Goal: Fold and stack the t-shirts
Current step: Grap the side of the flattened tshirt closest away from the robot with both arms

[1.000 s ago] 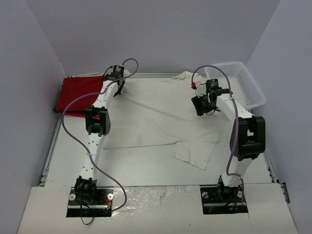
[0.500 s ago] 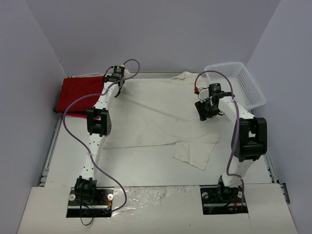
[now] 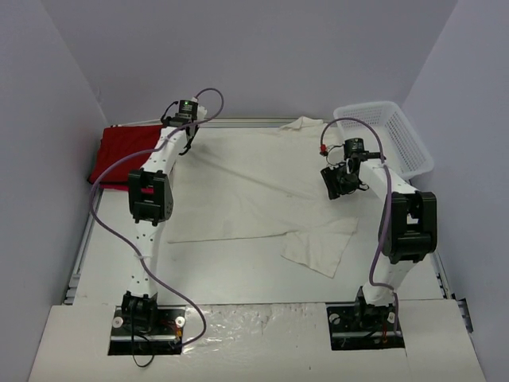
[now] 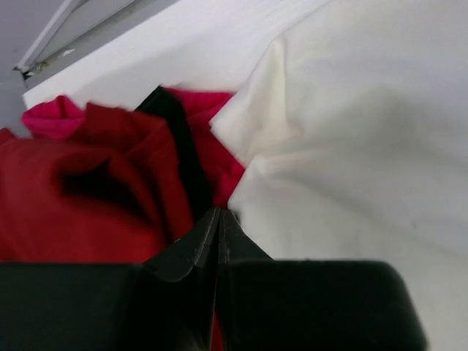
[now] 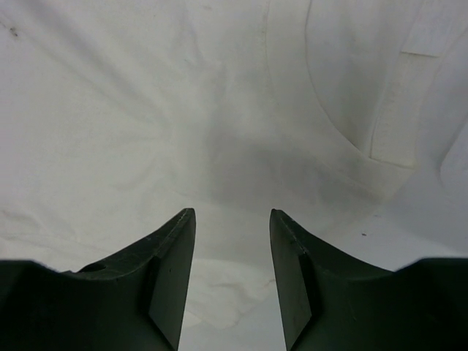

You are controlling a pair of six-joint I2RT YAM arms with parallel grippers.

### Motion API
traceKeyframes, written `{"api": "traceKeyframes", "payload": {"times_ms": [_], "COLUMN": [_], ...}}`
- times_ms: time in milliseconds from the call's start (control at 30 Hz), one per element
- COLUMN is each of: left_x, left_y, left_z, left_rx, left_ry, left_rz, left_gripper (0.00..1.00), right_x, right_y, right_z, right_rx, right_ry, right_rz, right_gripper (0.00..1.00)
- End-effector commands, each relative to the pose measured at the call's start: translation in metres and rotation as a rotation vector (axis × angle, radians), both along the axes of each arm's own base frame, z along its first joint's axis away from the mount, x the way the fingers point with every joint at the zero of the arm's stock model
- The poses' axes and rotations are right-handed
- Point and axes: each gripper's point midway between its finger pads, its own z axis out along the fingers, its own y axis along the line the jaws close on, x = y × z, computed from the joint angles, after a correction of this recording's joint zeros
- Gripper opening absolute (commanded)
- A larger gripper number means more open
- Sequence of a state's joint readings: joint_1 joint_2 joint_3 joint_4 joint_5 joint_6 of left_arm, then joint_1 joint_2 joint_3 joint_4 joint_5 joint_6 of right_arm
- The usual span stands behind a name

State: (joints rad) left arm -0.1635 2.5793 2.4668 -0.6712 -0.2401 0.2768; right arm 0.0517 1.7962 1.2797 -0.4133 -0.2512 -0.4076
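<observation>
1. Starting at the far left, we see the red t-shirts [image 3: 127, 155] bundled at the edge of the table [image 3: 238, 274]
2. Our left gripper [image 4: 218, 216] is pinched closed where red meets the cream-white t-shirt [image 3: 254, 183], spread flat mid-table
3. Our right gripper [image 5: 232, 219] hovers above that shirt, jaws parted

The red shirts [image 4: 80, 190] beside the cream-white shirt [image 4: 351, 146] look blurry from the left wrist and run off the edge. A dark strip [image 4: 179, 146] between them is maybe a fold. From above, the left arm [image 3: 161, 153] hides that shirt's far corner.
</observation>
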Motion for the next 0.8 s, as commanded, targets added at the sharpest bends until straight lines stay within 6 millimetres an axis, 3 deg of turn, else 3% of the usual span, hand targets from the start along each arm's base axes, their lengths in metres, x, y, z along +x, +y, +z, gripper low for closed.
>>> {"api": "traceKeyframes", "payload": {"times_ms": [0, 33, 67, 100, 133, 167, 200, 233, 300, 333, 400, 467, 567, 600, 767], "left_x": [-0.028, -0.038, -0.048, -0.06, -0.084, -0.096, -0.111, -0.14, -0.169, -0.197, -0.225, -0.257, -0.279, -0.292, -0.327], "left_y": [-0.005, -0.006, -0.015, -0.016, -0.016, -0.018, -0.029, -0.028, -0.043, -0.04, -0.046, -0.04, -0.037, -0.034, -0.033], "left_z": [0.11, 0.109, 0.142, 0.143, 0.103, 0.13, 0.124, 0.108, 0.088, 0.07, 0.051, 0.028, 0.024, 0.012, 0.003], "left_rx": [-0.026, -0.012, -0.01, 0.016, 0.042, 0.039, 0.04, 0.041, 0.02, 0.022, 0.028, 0.057, 0.098, 0.101, 0.111], "left_ry": [-0.136, -0.119, -0.185, -0.177, -0.078, -0.147, -0.129, -0.078, -0.013, 0.053, 0.123, 0.176, 0.156, 0.188, 0.243], "left_rz": [-0.017, -0.035, -0.068, -0.098, -0.121, -0.141, -0.197, -0.228, -0.337, -0.362, -0.427, -0.45, -0.46, -0.466, -0.519], "left_gripper": [0.02, 0.02, 0.03, 0.06, 0.1, 0.21, 0.24, 0.27, 0.34, 0.36, 0.4, 0.4, 0.41, 0.42, 0.42], "right_x": [-0.015, -0.017, -0.018, -0.02, -0.025, -0.026, -0.029, -0.035, -0.042, -0.049, -0.061, -0.079, -0.093, -0.092, -0.085], "right_y": [0.001, 0.001, 0.004, 0.005, 0.005, 0.006, 0.008, 0.01, 0.012, 0.015, 0.021, 0.033, 0.043, 0.046, 0.045], "right_z": [0.001, 0.003, 0.013, 0.018, 0.02, 0.031, 0.035, 0.042, 0.046, 0.049, 0.05, 0.049, 0.049, 0.053, 0.067], "right_rx": [0.015, 0.021, 0.036, 0.039, 0.039, 0.044, 0.043, 0.039, 0.011, 0.004, -0.001, 0.002, 0.0, 0.009, -0.061], "right_ry": [0.019, 0.015, -0.009, -0.023, -0.024, -0.056, -0.066, -0.085, -0.096, -0.103, -0.085, -0.06, -0.048, -0.061, -0.093], "right_rz": [0.02, 0.021, 0.029, 0.032, 0.032, 0.037, 0.045, 0.053, 0.065, 0.078, 0.102, 0.153, 0.201, 0.203, 0.215], "right_gripper": [0.42, 0.42, 0.42, 0.43, 0.44, 0.45, 0.46, 0.46, 0.47, 0.47, 0.47, 0.47, 0.45, 0.46, 0.48]}}
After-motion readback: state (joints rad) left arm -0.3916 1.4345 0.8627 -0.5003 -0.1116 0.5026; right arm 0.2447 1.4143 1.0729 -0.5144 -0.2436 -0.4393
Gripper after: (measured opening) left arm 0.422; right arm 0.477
